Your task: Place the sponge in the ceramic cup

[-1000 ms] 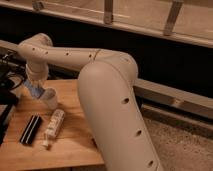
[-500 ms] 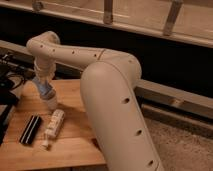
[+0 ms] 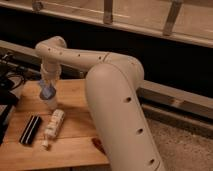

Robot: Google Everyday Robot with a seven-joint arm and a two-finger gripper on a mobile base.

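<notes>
My gripper (image 3: 48, 86) hangs from the white arm over the left part of the wooden table (image 3: 75, 140). It is shut on a blue sponge (image 3: 46, 92). Directly under the sponge stands a pale ceramic cup (image 3: 51, 103), and the sponge's lower edge is at the cup's rim. The cup's opening is partly hidden behind the sponge and gripper.
A white bottle (image 3: 54, 124) lies on the table in front of the cup, with a black oblong object (image 3: 30, 130) to its left. A small reddish item (image 3: 98, 145) peeks out beside the arm's large link (image 3: 120, 110). Dark equipment (image 3: 7, 95) sits at the left edge.
The gripper with the blue sponge has shifted slightly right, and now sits over the cup. The bottle and black object have not moved.
</notes>
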